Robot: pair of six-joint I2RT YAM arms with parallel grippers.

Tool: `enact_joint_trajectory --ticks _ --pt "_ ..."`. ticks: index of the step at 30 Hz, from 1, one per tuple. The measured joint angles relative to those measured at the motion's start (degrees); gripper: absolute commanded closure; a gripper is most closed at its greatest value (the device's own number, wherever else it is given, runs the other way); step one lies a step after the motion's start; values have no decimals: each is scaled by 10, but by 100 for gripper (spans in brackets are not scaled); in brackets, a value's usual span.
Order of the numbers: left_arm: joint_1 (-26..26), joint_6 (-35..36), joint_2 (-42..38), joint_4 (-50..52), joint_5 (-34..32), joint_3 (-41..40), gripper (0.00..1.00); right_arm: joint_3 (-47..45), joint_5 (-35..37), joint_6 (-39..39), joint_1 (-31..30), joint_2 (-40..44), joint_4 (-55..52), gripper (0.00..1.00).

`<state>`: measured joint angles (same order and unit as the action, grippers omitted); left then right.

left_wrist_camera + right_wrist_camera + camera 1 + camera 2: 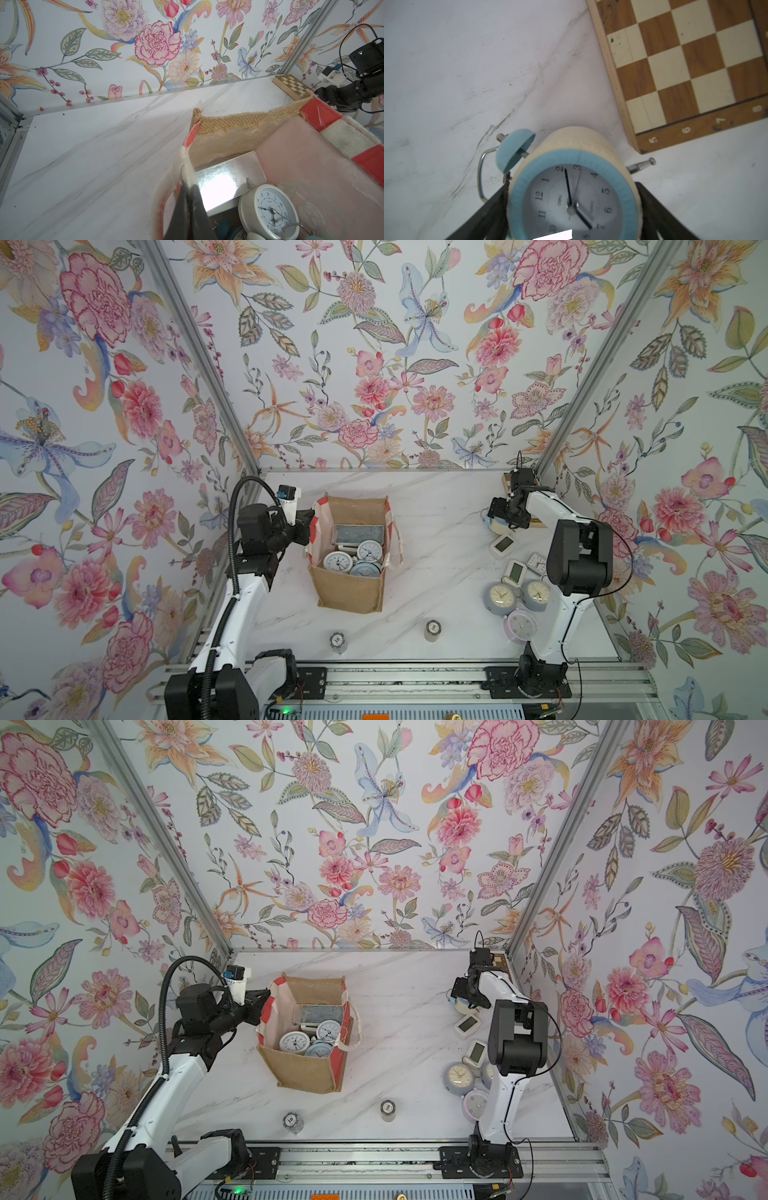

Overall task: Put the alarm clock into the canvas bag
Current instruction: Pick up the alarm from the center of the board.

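the left hand [309, 523] is pinched together on the rim of the canvas bag [349, 593] just ahead of it. the right hand [498, 520] is closed on the sides of the alarm clock [574, 193], well away from the bag.

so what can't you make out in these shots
- alarm clock, both top views: mostly under the right gripper
- right wrist view: its lower edge is cut off
- chessboard box, top views: mostly behind the right arm
- canvas bag floor, top views: covered by clocks inside
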<state>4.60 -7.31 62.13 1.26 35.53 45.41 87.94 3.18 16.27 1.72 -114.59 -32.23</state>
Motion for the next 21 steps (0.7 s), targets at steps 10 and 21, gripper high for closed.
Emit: enact_joint_trajectory --ticks 10,21 --pt "0 -3 13 -29 24 3 74 -2 -13 0 -42 111 -1 28" --pt "0 -10 31 -32 51 6 50 2 -11 6 -111 193 -12 30"
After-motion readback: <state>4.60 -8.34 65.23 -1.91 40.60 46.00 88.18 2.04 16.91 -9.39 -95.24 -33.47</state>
